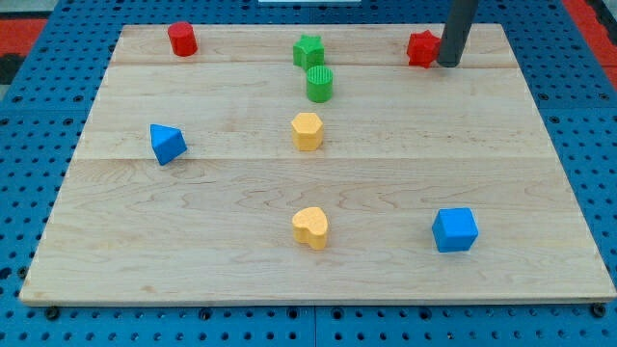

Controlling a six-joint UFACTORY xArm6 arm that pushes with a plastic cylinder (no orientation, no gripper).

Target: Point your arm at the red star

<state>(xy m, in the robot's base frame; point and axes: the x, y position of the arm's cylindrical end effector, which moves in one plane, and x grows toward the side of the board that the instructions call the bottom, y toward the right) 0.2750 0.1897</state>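
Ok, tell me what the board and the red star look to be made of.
Board: pale wood planks, going by the visible grain and seams, with a smooth, low-sheen finish.
Red star: probably plastic or painted wood; uniform matte colour, no grain visible. My tip sits right beside it, on the view's right.

Illumination is bright, even and diffuse across the wooden board (318, 183). No glare or hot spots appear on the wood. Shadows are short and soft: each block, such as the blue cube (455, 230), casts only a faint dark edge at its base. Focus is sharp over the whole frame, with wood grain legible. Motion blur is not visible. The board edges converge toward the view's top through perspective.
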